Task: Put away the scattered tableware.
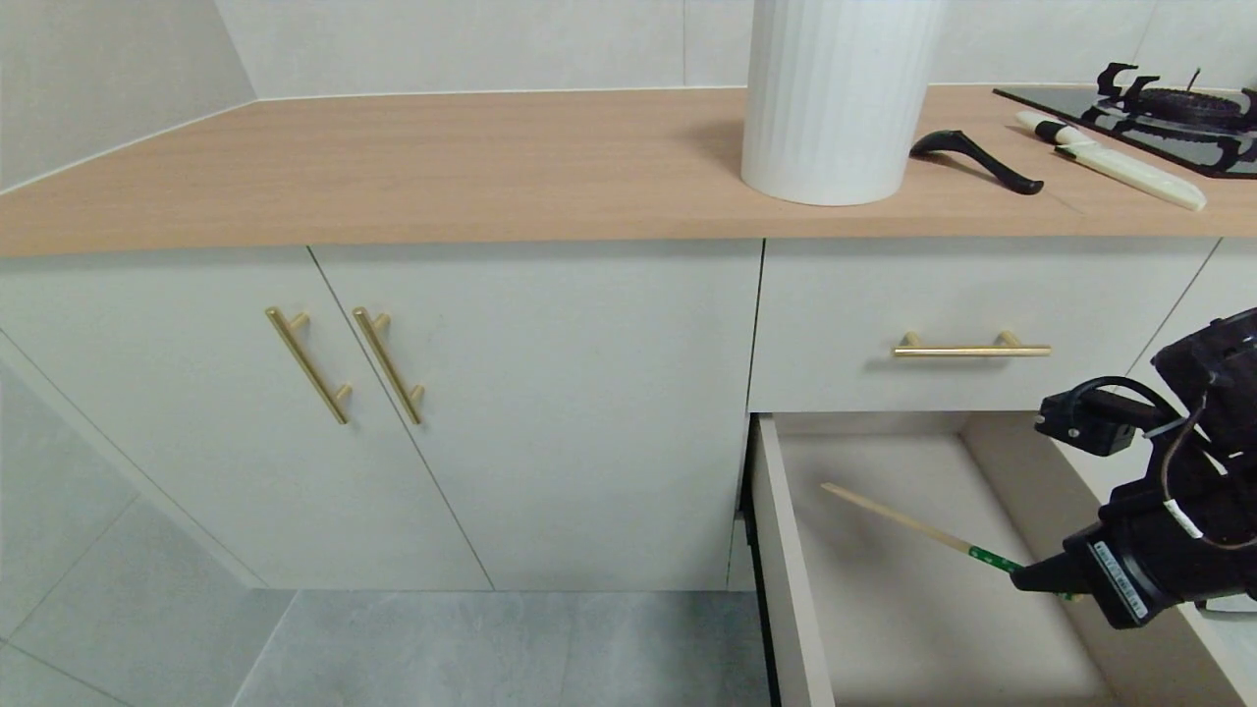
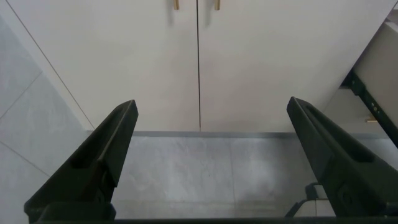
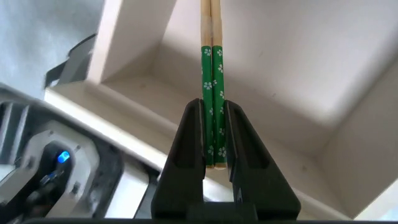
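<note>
While over drawer (image 1: 783, 550), chopsticks (image 1: 913, 525) in right gripper (image 1: 1023, 577).

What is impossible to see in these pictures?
Top and contents of the white container: cut off by the head view's upper edge.
Front of the drawer: cut off by the head view's lower edge; its right side hidden behind the right gripper holding the chopsticks.
Most of the stove: cut off by the head view's right edge.
</note>
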